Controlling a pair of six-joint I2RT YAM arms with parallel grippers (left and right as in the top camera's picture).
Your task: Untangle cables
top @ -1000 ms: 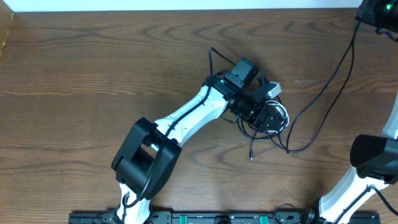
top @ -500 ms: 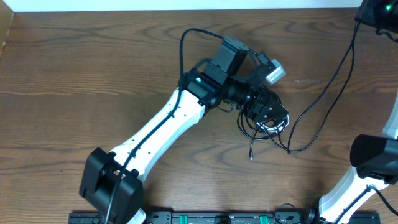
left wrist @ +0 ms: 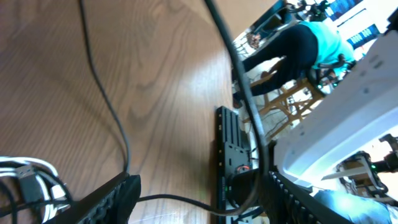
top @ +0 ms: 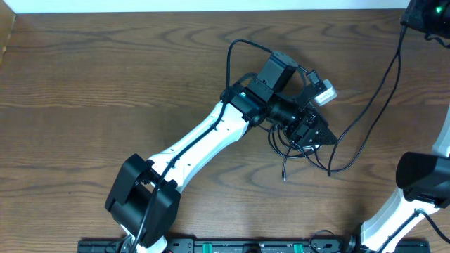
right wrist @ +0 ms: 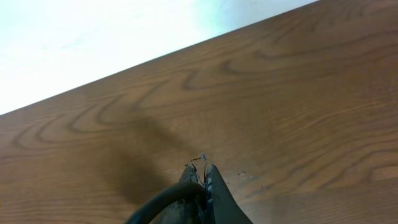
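A tangled bundle of the black cable and the white cable (top: 299, 146) lies right of the table's centre. The black cable (top: 380, 77) runs from it in a loop up to the far right corner. There my right gripper (top: 427, 13) is shut on it, as the right wrist view shows at the fingertips (right wrist: 202, 179). My left gripper (top: 320, 133) is high over the bundle's right side. Its jaws (left wrist: 205, 205) are partly open, and a strand of black cable (left wrist: 180, 200) crosses between them. White loops (left wrist: 28, 180) show by the left finger.
A loose black plug end (top: 284, 176) lies in front of the bundle. The left arm's own thick cord (top: 235, 53) arches above its wrist. The right arm's base (top: 422, 179) stands at the front right. A black rail (top: 246, 247) runs along the front edge.
My left arm has stretched out and swung, and its gripper has shifted to the right over the bundle. The right gripper and the black cable's long run have stayed still.
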